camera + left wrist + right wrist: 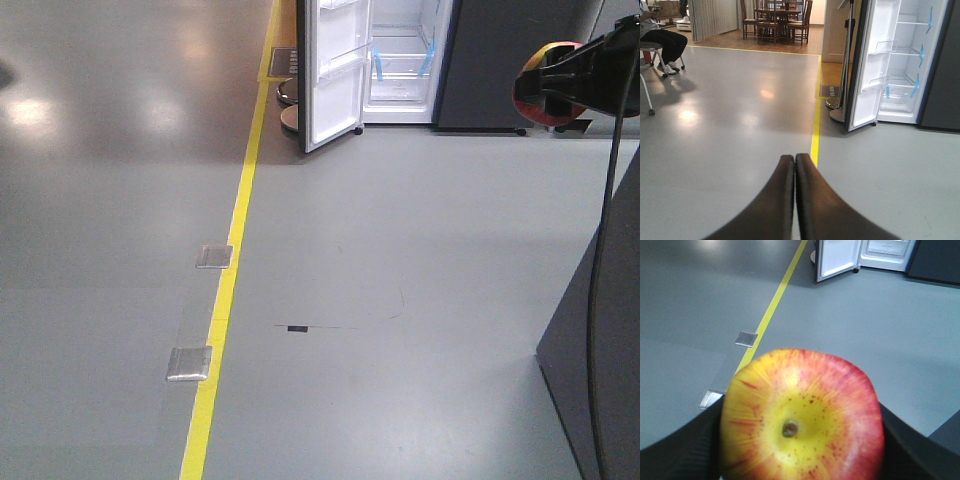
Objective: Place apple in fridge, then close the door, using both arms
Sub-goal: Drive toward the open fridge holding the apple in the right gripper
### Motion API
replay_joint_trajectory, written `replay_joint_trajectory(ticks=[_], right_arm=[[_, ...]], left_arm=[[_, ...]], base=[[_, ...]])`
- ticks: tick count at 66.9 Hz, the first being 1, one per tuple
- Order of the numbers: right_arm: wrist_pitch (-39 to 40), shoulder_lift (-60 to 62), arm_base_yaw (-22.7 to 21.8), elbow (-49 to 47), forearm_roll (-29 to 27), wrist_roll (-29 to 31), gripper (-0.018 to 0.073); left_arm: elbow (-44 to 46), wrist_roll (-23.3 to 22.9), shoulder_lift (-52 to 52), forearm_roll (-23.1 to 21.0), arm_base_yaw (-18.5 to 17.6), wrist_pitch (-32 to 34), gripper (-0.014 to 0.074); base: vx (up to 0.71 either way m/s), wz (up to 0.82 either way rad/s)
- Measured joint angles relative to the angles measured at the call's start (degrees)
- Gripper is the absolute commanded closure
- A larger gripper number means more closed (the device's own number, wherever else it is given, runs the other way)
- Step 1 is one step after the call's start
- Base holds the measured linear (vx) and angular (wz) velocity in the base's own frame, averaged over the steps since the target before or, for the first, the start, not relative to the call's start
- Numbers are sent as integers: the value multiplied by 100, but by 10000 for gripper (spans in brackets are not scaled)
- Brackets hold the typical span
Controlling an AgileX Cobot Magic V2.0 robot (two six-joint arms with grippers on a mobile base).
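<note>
Apple (800, 405) sits clamped between the fingers of your right gripper (801, 442), its dimpled end facing the wrist camera, well short of the fridge (905, 30). Your left gripper (794, 160) has its fingers pressed together on nothing, also well short of the fridge. A yellow floor line (816, 125) runs past the fridge's left side. Farthest off, the door (872, 65) stands swung wide to the fridge's left, and blue tape strips (921, 52) show inside the white interior.

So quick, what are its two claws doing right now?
Left gripper: closed, holding nothing.
Right gripper: closed on the apple.
</note>
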State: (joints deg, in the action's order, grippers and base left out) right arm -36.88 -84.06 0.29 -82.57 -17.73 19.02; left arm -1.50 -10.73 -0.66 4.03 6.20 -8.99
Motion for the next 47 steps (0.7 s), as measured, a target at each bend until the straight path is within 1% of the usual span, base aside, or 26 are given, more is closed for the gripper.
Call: replay_joint_trajectory(ticks=[47], right_arm=[[0,0,0,0,0,0,409]], left_arm=[[0,0,0,0,0,0,602]], base=[[16,-1]])
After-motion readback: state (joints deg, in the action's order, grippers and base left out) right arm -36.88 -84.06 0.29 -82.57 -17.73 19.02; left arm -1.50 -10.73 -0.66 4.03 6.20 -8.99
